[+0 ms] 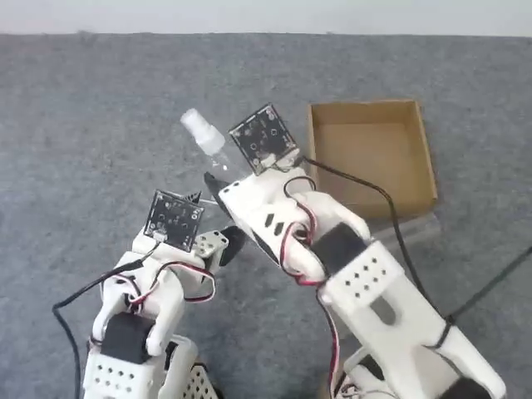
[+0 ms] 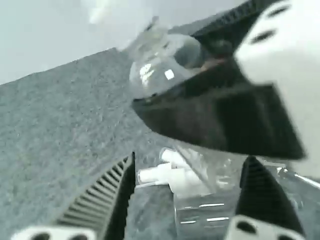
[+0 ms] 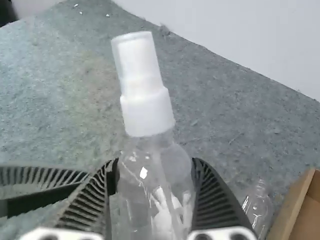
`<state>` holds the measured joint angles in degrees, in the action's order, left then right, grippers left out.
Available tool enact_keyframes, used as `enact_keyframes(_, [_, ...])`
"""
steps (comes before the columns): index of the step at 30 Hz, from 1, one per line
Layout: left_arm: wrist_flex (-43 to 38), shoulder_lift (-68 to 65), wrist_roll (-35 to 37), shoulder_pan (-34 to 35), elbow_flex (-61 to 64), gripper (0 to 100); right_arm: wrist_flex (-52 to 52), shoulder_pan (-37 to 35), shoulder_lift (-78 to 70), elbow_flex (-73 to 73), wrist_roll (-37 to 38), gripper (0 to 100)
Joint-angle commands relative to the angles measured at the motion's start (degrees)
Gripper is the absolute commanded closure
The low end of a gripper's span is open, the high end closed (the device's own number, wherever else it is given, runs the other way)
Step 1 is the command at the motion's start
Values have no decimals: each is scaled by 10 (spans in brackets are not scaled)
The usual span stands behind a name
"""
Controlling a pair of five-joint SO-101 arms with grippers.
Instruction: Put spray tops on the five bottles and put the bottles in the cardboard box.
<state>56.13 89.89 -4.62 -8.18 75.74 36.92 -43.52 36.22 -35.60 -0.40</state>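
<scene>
No legible txt, labels or nos. on bottle (image 1: 204, 135) or cardboard box (image 1: 366, 154).

A wide stretch of grey carpeted table (image 1: 83, 108) lies open to the left of the arms and beyond them. The brown cardboard box (image 1: 312, 141) opens upward, with a clear plastic bottle (image 1: 416, 226) lying along its near wall. At the middle, the right gripper (image 3: 153, 167), clamped on a clear bottle with white spray top (image 1: 202, 133), hangs right in front of the left gripper (image 2: 190, 157), whose fingers stand spread. Loose white spray tops (image 2: 165, 175) lie beneath.

Bottle (image 3: 150, 175) sits between right fingers (image 3: 216, 200), left of box (image 1: 366, 162).
</scene>
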Motion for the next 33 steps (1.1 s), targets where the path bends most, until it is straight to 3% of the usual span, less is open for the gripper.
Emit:
enact_keyframes(1, [-21, 4, -4, -1, -3, 691, 40, -8, 69, 42, -4, 993])
enact_keyframes(10, [-19, 7, -4, -1, -1, 691, 56, 42, 82, 42, -4, 993])
enact_keyframes(17, [-25, 10, -4, 4, 18, 695, 14, 201, 73, 45, 51, 993])
enact_keyframes(21, [-25, 10, -4, 4, 18, 777, -29, 274, 22, 44, 50, 993])
enact_keyframes(26, [-58, 10, -8, 11, 35, 992, -121, 300, -63, 46, 50, 993])
enact_keyframes(33, [-77, 10, -4, 55, 40, 988, -247, 301, -176, 47, 50, 993])
